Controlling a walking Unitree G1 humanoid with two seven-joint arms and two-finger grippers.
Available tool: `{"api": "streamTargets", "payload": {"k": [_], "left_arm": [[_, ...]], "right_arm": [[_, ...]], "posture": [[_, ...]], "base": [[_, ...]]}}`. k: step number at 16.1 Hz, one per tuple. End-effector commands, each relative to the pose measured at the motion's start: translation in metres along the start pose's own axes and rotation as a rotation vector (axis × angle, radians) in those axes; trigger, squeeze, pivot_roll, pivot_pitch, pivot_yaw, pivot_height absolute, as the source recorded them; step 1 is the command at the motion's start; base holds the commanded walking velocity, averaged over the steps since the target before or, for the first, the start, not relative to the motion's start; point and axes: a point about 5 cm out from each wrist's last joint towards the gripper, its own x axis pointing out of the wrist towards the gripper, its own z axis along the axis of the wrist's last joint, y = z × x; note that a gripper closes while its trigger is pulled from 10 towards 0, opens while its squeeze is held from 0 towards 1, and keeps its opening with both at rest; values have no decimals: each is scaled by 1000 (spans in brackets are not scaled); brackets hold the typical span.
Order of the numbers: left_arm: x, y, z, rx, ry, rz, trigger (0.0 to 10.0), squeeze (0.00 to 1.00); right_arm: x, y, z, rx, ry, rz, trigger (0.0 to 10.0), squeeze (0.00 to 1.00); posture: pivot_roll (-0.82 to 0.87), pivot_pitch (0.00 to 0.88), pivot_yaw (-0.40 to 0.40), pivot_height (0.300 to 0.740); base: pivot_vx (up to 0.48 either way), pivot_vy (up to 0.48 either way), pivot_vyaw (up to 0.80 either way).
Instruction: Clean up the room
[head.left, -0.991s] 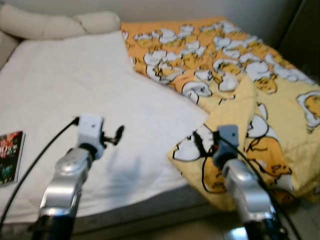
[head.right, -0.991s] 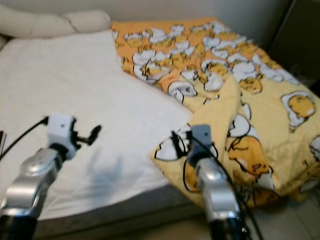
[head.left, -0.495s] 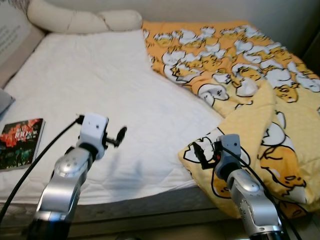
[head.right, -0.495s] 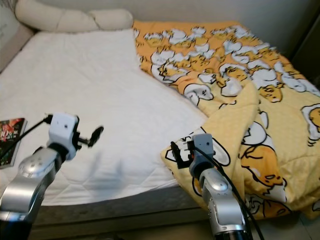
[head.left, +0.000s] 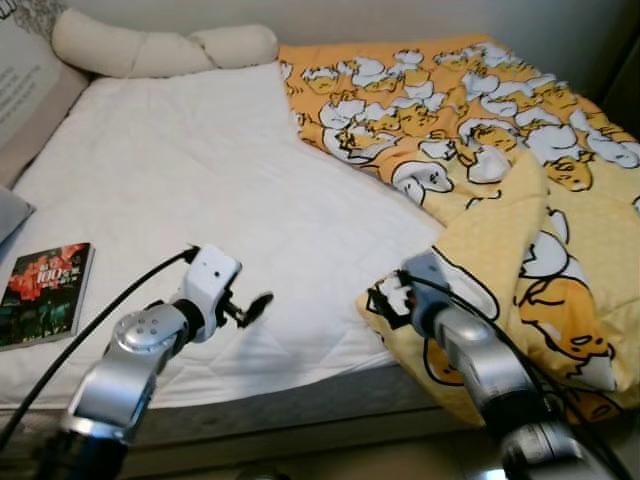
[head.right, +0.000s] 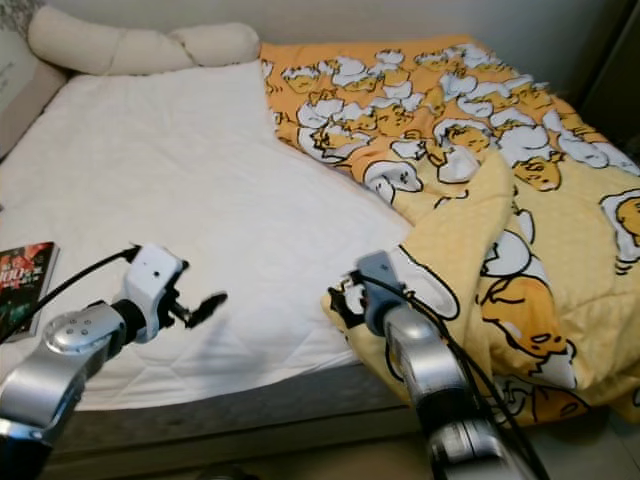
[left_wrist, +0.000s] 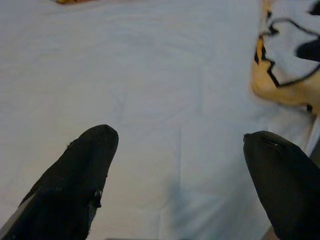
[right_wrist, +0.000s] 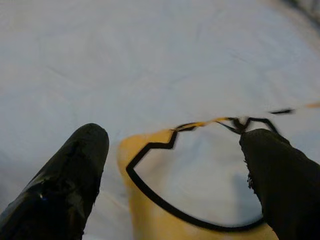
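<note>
You are early in this tidy-up. The bed (head.left: 180, 190) is unmade: its white sheet lies bare over the left and middle, and the yellow egg-print blanket (head.left: 520, 180) is bunched across the right half, from the head end down to the foot, where it spills over the edge. Judged from that, spreading the blanket over the sheet is what remains, and nothing of it looks done yet.

The blanket is soft and quilted, orange at the far end and paler yellow nearer you, with a fold doubled back so its plain underside shows. Its near corner (head.left: 385, 300) lies on the sheet close to the foot edge, and it should drape and drag rather than lift cleanly.

A long cream pillow (head.left: 160, 48) sits along the head of the bed. A book (head.left: 45, 293) lies flat near the left edge, well apart from the blanket; it may also need putting away.

Your right gripper (right_wrist: 175, 165) hovers just over that blanket corner with its fingers spread wide, the corner between them but not pinched. Your left gripper (left_wrist: 175, 165) hangs above bare sheet, fingers also wide and holding nothing.
</note>
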Motion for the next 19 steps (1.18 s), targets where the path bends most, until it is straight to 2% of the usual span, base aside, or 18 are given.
{"api": "streamTargets", "payload": {"k": [1, 2, 5, 7, 8, 9, 10, 19], "left_arm": [[0, 1, -4, 15, 34, -40, 10000, 0], [-1, 2, -4, 21, 44, -54, 10000, 0], [-3, 10, -9, 0, 81, -40, 10000, 0], [-7, 7, -18, -21, 114, -65, 10000, 0], [-7, 6, -19, -20, 120, -69, 10000, 0], [-7, 5, -19, -17, 119, -75, 10000, 0], [-6, 4, -17, -17, 111, -81, 10000, 0], [-6, 4, -17, -17, 111, -81, 10000, 0]], "right_arm": [[3, 1, -7, -21, 40, 21, 10000, 0], [6, 2, -7, -24, 54, 31, 10000, 0], [14, 10, -15, -112, 149, 76, 10000, 0], [14, 5, -29, -159, 215, -40, 9922, 0], [13, 3, -31, -177, 222, -63, 8039, 0], [13, 1, -32, -193, 229, -79, 1804, 0], [12, 0, -34, -229, 235, -85, 0, 0], [12, 0, -34, -229, 235, -85, 0, 0]], "posture": [[103, 0, 62, 740], [102, 0, 61, 740], [107, 0, 31, 740], [100, 0, 30, 740], [104, 0, 30, 740], [109, 0, 27, 740], [113, 0, 25, 740], [113, 0, 25, 740]], "base": [[0, 0, 0], [0, 0, 0], [0, 0, 0], [0, 0, 0], [0, 0, 0], [0, 0, 0], [0, 0, 0], [0, 0, 0]]}}
